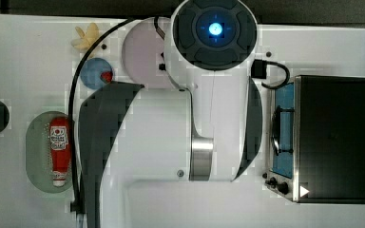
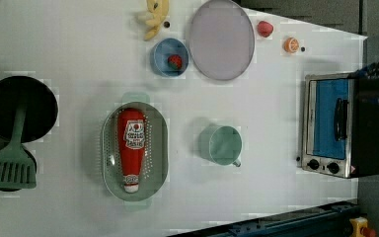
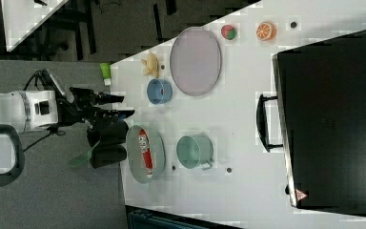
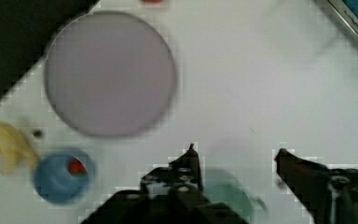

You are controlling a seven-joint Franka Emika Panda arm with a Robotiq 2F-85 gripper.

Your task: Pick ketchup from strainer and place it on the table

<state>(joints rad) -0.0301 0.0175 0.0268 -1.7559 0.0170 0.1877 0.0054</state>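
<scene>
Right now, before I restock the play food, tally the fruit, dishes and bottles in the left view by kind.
Fruit: 4 (banana, strawberry, red fruit, orange half)
Dishes: 4 (plate, bowl, cup, strainer)
Bottles: 1 (ketchup)
Total: 9

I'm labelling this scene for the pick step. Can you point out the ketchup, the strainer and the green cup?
ketchup point(image 2: 132, 143): left view, on the red body just below the white label.
strainer point(image 2: 159, 143): left view, on the perforated wall beside the bottle.
green cup point(image 2: 224, 144): left view, on the inside of its bowl.
</scene>
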